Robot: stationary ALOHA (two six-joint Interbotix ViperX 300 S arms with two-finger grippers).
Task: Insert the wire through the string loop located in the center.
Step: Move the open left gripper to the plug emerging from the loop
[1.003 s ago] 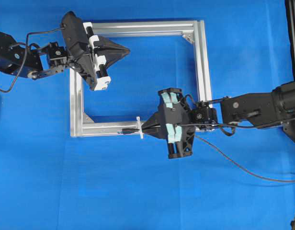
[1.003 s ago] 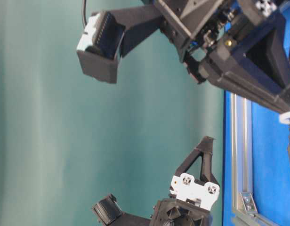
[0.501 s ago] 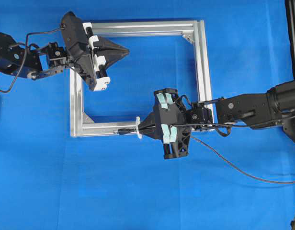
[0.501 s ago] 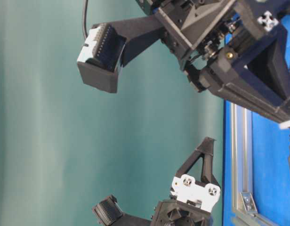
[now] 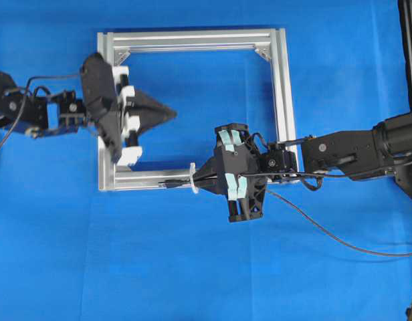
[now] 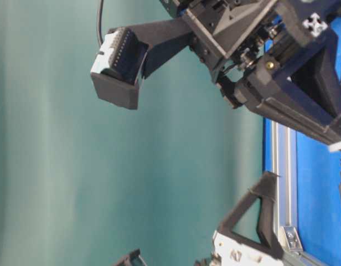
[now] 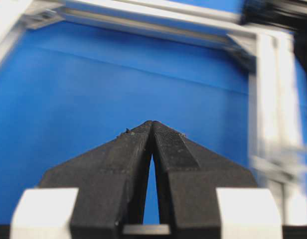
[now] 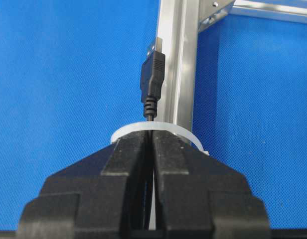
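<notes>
Poking through the string loop (image 8: 152,130), the wire (image 8: 152,79) is lying with its plug just past the ring, beside the near rail of the aluminium frame (image 5: 281,100). I am pinching it in my right gripper (image 5: 200,179), while my left gripper (image 5: 171,114), clamped together on nothing, is hovering inside the frame's left side

Your bench (image 5: 192,267) is covered edge to edge in bright blue; a plain teal wall (image 6: 60,166) rises behind it, evenly lit.
</notes>
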